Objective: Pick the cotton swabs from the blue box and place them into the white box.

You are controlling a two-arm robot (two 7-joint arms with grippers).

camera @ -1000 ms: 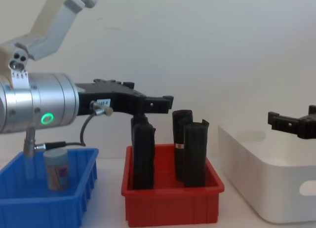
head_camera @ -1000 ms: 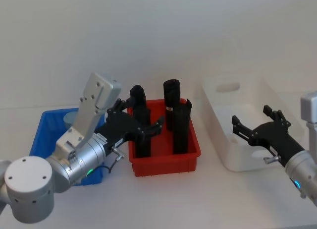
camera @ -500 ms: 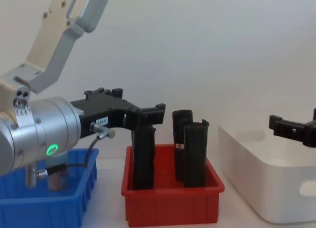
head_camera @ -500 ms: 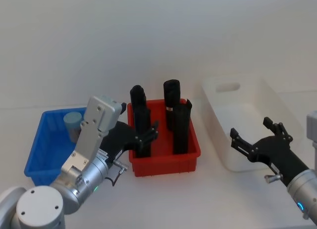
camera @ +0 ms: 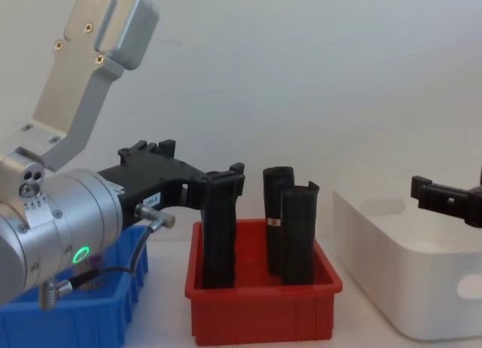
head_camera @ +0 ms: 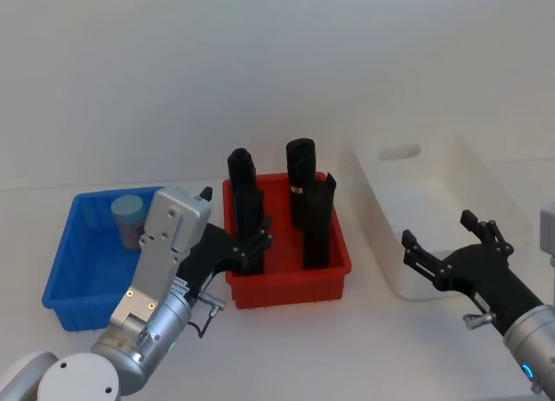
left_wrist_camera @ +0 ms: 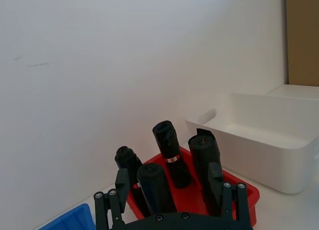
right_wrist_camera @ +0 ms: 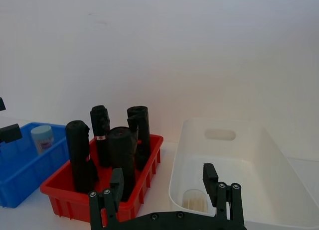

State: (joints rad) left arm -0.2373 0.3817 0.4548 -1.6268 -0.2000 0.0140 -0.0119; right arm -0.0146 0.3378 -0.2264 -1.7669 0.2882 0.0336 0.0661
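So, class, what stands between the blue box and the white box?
A red bin holding upright black sleeves, as the head view shows.

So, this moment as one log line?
left gripper: open, empty, near red bin | right gripper: open, empty, near white box | blue box: one cotton swabs tub | white box: another cotton swabs tub

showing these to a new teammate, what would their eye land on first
The red bin in the middle, with its tall black sleeves standing upright, draws the eye first. The left gripper looms large by that bin's left front, jaws open and empty, while the right gripper hangs open at the near end of the white box. One cotton swab tub sits in the blue box at far left.
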